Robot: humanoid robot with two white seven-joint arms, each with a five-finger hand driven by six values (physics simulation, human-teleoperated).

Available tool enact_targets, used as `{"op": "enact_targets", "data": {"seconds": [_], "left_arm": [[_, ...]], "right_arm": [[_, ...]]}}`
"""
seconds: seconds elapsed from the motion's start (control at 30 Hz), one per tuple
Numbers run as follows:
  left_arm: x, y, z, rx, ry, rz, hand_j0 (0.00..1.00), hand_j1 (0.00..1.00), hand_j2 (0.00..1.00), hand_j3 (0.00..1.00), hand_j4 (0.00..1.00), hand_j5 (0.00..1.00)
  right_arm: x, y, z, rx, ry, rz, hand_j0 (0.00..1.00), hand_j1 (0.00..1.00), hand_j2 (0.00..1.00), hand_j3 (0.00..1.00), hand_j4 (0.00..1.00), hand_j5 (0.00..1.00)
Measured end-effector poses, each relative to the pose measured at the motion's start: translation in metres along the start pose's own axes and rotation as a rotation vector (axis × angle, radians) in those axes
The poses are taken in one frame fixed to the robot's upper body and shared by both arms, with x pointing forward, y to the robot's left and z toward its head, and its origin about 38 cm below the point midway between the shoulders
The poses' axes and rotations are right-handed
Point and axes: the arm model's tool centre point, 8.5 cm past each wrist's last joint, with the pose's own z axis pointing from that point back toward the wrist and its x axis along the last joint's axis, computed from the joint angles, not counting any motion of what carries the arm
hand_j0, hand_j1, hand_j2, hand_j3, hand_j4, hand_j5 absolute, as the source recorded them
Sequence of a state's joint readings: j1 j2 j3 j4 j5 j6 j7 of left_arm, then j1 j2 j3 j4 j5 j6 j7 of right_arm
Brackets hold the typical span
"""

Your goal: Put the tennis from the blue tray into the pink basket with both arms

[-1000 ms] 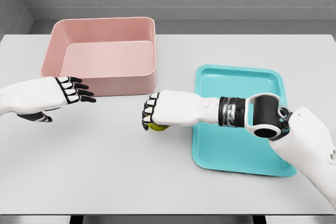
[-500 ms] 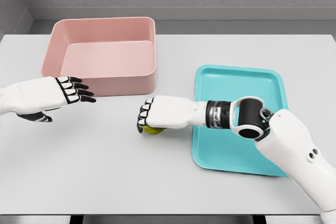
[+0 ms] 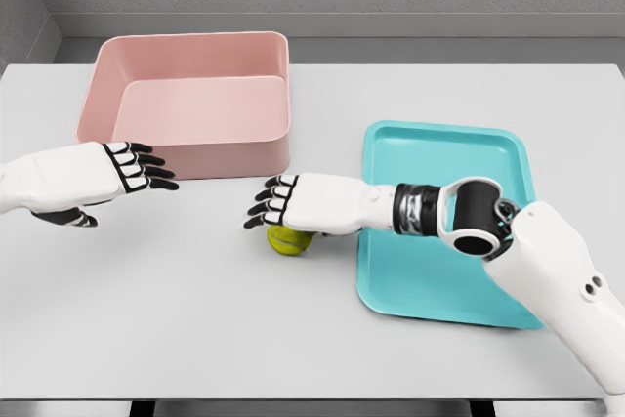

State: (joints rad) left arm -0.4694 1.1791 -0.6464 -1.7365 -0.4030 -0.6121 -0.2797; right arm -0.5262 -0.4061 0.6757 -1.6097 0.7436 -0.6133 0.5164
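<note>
A yellow-green tennis ball lies on the white table, between the pink basket and the blue tray. My right hand hovers just over the ball with its fingers spread flat, holding nothing; its palm hides the ball's top. My left hand floats at the left, in front of the basket's near wall, fingers stretched out and empty. The basket interior shows nothing inside.
The table's near edge runs along the bottom of the view. A grey wall stands behind the table. The tray holds nothing else.
My right hand has opened from a curled grip and let go of the ball, which now rests on the table slightly right of where it was held. The left hand has stayed put.
</note>
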Motion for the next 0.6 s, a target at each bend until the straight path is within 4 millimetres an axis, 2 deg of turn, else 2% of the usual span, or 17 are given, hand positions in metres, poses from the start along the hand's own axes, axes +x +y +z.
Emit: {"op": "enact_targets", "data": {"seconds": [0.1, 0.27, 0.4, 0.47, 0.6], "left_arm": [[0.000, 0.000, 0.000, 0.001, -0.001, 0.000, 1.00, 1.00, 1.00, 1.00, 1.00, 1.00], [0.002, 0.001, -0.004, 0.010, -0.010, -0.001, 1.00, 1.00, 1.00, 1.00, 1.00, 1.00], [0.008, 0.000, -0.016, 0.022, -0.032, -0.008, 1.00, 1.00, 1.00, 1.00, 1.00, 1.00], [0.012, 0.001, -0.025, 0.033, -0.047, -0.025, 1.00, 1.00, 1.00, 1.00, 1.00, 1.00], [0.019, 0.006, -0.041, 0.062, -0.072, -0.051, 1.00, 1.00, 1.00, 1.00, 1.00, 1.00]], "right_arm": [[-0.010, -0.002, 0.016, 0.007, 0.036, 0.013, 0.99, 0.99, 0.99, 0.99, 0.99, 0.99], [-0.014, -0.032, 0.043, -0.063, 0.073, 0.082, 0.99, 0.99, 0.99, 0.99, 0.99, 0.99], [-0.017, -0.044, 0.062, -0.113, 0.102, 0.083, 0.99, 0.99, 0.99, 0.99, 0.99, 0.99], [-0.022, -0.033, 0.087, -0.140, 0.139, 0.015, 0.99, 0.99, 0.99, 0.99, 0.99, 0.99], [-0.038, -0.025, 0.155, -0.238, 0.254, -0.105, 1.00, 1.00, 1.00, 1.00, 1.00, 1.00]]}}
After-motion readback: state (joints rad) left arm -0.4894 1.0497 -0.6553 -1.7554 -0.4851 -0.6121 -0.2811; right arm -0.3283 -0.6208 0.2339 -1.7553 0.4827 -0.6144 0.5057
